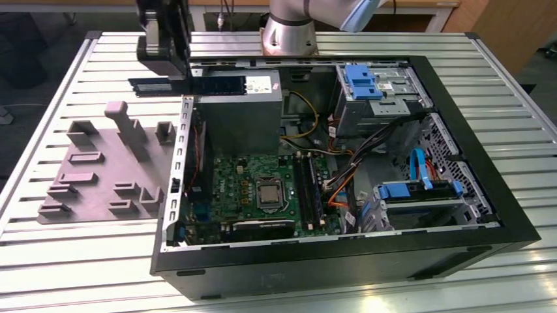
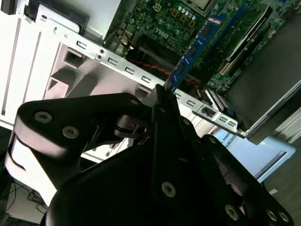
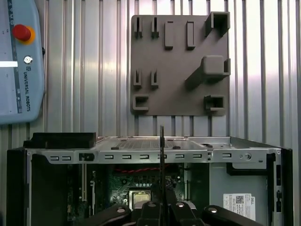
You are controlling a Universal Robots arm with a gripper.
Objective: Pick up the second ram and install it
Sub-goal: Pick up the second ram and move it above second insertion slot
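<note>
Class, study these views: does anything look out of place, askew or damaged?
Nothing stands out. The second ram sits straight in the gripper by the open computer case; no spill or damage shows.

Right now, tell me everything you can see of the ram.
The ram is a thin blue board stick with a row of black chips on its visible face. The gripper is shut on it, and the rest juts free past the fingertips, above the rim of the open case. In the first wrist view it shows edge-on, as a thin dark line.
</note>
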